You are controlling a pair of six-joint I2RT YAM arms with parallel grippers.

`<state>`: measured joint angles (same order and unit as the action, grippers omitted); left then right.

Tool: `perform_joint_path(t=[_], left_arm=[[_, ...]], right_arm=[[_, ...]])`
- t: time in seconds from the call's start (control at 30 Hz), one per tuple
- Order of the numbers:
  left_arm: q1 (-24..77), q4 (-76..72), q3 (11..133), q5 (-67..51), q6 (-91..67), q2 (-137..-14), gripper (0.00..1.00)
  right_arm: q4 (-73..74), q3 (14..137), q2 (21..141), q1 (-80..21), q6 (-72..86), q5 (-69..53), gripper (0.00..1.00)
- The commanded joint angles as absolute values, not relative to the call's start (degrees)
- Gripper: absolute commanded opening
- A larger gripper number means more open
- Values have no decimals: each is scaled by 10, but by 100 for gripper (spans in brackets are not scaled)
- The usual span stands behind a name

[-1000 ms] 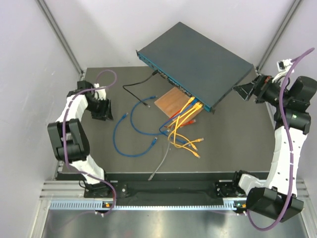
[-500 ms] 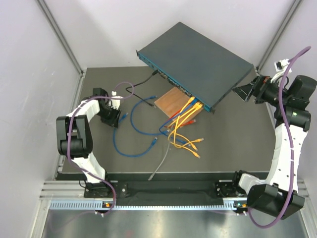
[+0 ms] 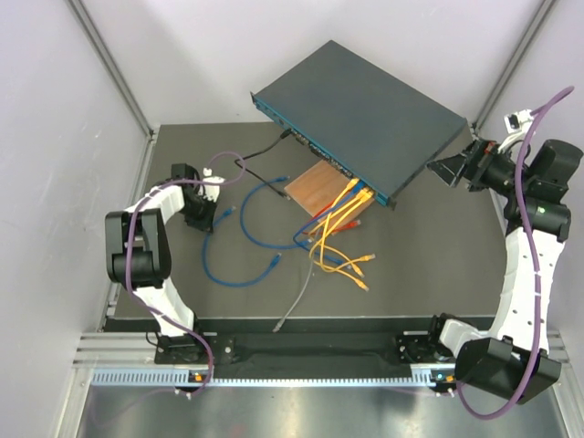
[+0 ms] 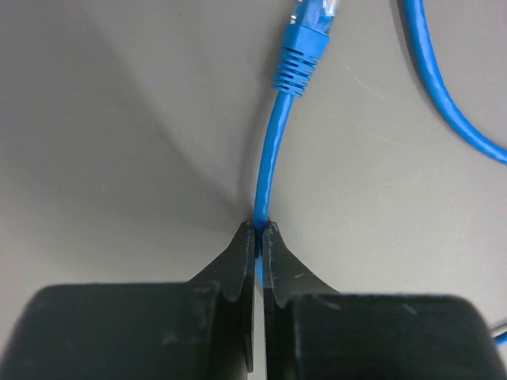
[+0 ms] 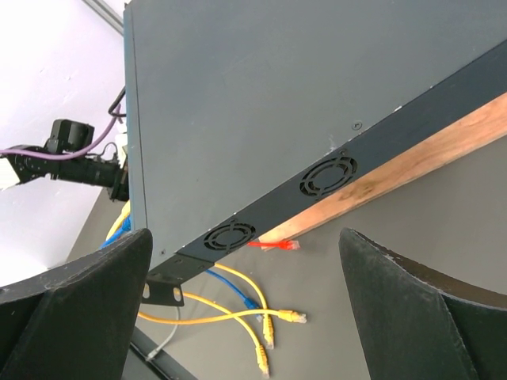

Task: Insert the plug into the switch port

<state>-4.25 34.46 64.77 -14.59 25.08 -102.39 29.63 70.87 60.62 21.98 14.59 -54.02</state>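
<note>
The switch (image 3: 360,114) is a flat dark teal-grey box lying askew at the back, its front face with the sockets turned toward the mat's middle. My left gripper (image 3: 208,212) is low on the mat at the left. In the left wrist view its jaws (image 4: 259,229) are shut on a blue cable (image 4: 269,158), a short way behind the blue plug (image 4: 305,47). My right gripper (image 3: 444,170) stands open beside the switch's right side. In the right wrist view the switch (image 5: 261,103) and its fan vents lie mostly above the space between the wide fingers (image 5: 95,301).
A brown wooden board (image 3: 315,190) props up the switch. Yellow cables (image 3: 342,246) and blue ones hang from the front sockets and sprawl on the mat. A black cable (image 3: 260,169), a grey cable (image 3: 297,301) and a red plug (image 5: 273,245) lie nearby.
My left gripper has come down to the blue cable's end and shut on it; the blue loop shifted slightly. The right arm has barely moved.
</note>
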Motion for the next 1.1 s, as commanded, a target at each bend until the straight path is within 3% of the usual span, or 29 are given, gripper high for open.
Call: perform_joint_path(t=[0.0,0.3,0.53,0.63,0.77,0.9,1.07], left_arm=[[-59,353,645,-170,221,-992,0],[-67,505,731,-280,178,-800,0],[-52,615,816,-418,160,-721,0],[35,614,859,-409,125,-699,0],[194,547,882,-311,1,-686,0],[232,488,900,-311,-101,-697,0],[389,425,914,-270,-164,-729,0]], right_arm=[[264,704,599,227,152,-552,100],[247,677,577,226,157,-568,100],[192,648,554,225,195,-589,96],[192,642,553,220,200,-585,94],[188,624,550,216,214,-569,93],[173,622,541,213,230,-561,90],[36,597,519,182,326,-597,71]])
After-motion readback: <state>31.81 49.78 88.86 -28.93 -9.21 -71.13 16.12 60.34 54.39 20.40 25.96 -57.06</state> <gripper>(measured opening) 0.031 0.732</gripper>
